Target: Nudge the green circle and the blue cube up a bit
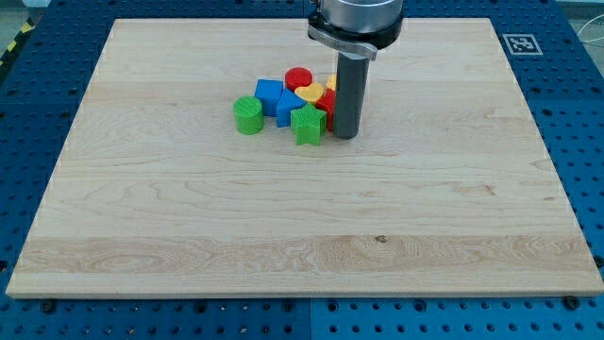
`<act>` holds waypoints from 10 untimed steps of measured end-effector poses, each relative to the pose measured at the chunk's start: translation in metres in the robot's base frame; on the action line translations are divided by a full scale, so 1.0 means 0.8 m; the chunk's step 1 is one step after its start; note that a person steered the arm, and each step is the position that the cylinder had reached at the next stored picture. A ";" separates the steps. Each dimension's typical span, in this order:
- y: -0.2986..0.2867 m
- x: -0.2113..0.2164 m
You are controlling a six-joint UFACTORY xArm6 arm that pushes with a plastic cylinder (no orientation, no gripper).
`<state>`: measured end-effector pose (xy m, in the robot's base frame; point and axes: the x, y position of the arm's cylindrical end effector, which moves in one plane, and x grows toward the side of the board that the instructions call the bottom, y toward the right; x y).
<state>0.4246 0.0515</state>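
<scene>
Pale wooden board (302, 217) lies on a blue perforated bench (566, 142), with a black-and-white marker tag (520, 43) at the board's top right corner. All the blocks sit in one tight cluster above the board's middle, toward the view's top.

At the cluster's left edge stands the green circle (248, 114), a short ribbed cylinder, upright, with a slightly darker side wall. Just to its right is the blue cube (270, 95), bright blue with a flat top; the two look to be touching or nearly so. A second blue block (287, 108) sits beside the cube, its shape unclear. In front of it is a green star-like block (308, 125). Behind are a red cylinder (299, 78), a yellow block (312, 93) and a red block (324, 102) partly hidden by the rod.

My tip (345, 136) rests on the board at the cluster's right side, just beside the green star-like block, well away from the green circle. No pincer exists on this arm, so no open or closed state applies.
</scene>
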 end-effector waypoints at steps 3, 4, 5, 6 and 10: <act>-0.014 0.064; -0.090 0.068; -0.131 0.056; -0.165 0.046; -0.138 -0.011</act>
<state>0.4155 -0.0589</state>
